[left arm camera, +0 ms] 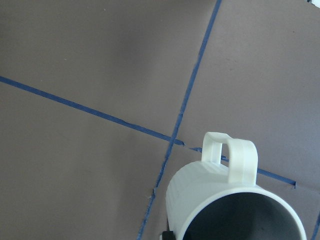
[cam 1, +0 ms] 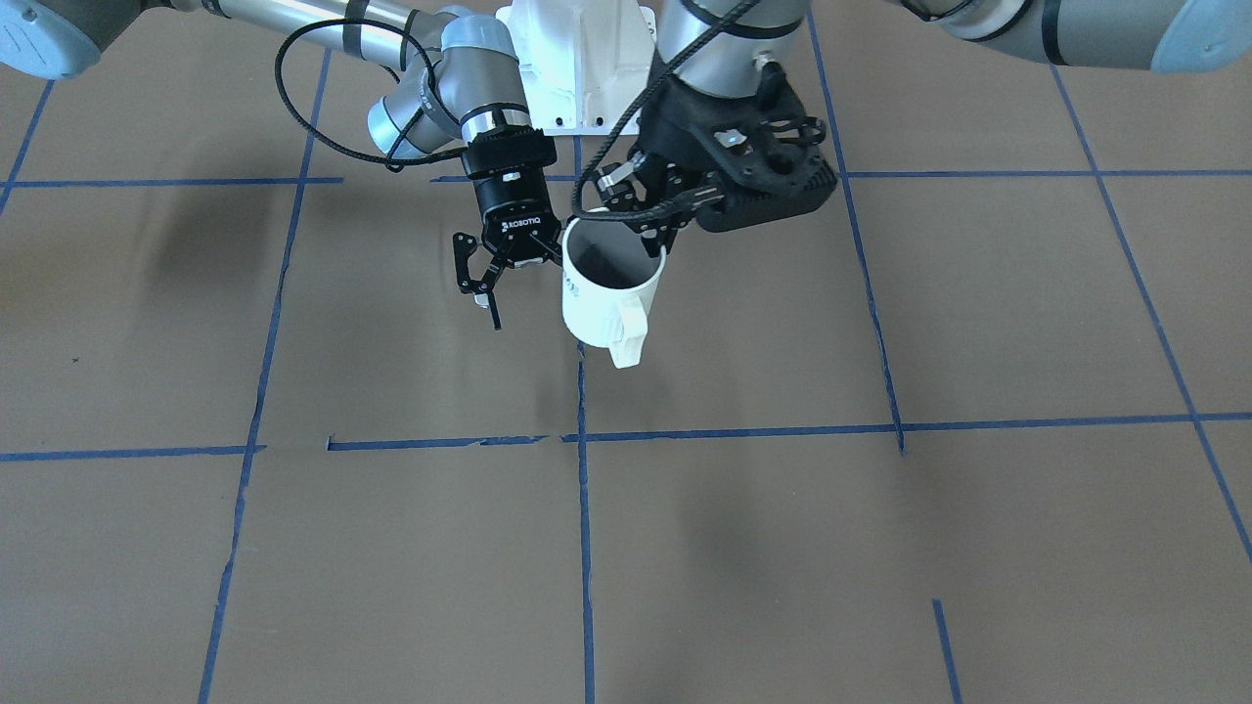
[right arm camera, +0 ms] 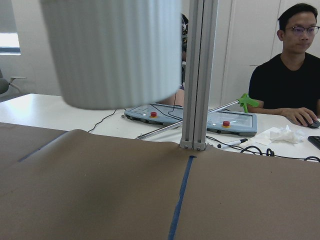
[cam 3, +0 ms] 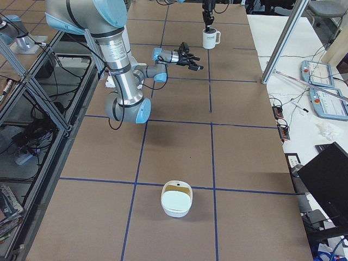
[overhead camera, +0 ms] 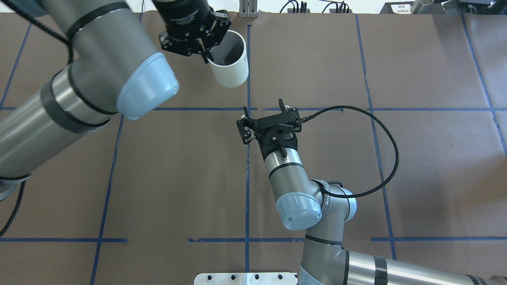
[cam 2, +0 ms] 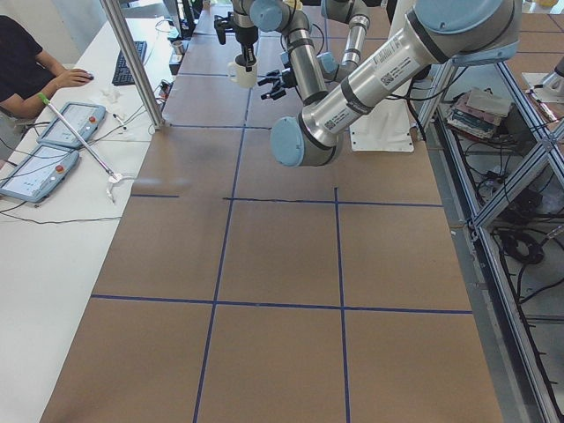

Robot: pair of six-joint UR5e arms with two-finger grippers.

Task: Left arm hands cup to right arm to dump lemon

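Left end effector [overhead camera: 204, 53] pinches the cup [overhead camera: 231, 67] by its rim, upright and clear of the desk [overhead camera: 435, 178], handle at 12 o'clock; right end effector [overhead camera: 263, 113], wide open and empty, has the cup near at its 11 o'clock; lemon not discernible.

The left gripper [cam 1: 650, 223] hangs raised, fingers pointing down, seemingly clamped on the cup [cam 1: 599, 305] rim; the right gripper [cam 1: 516, 279] hovers just beside, jaws spread.
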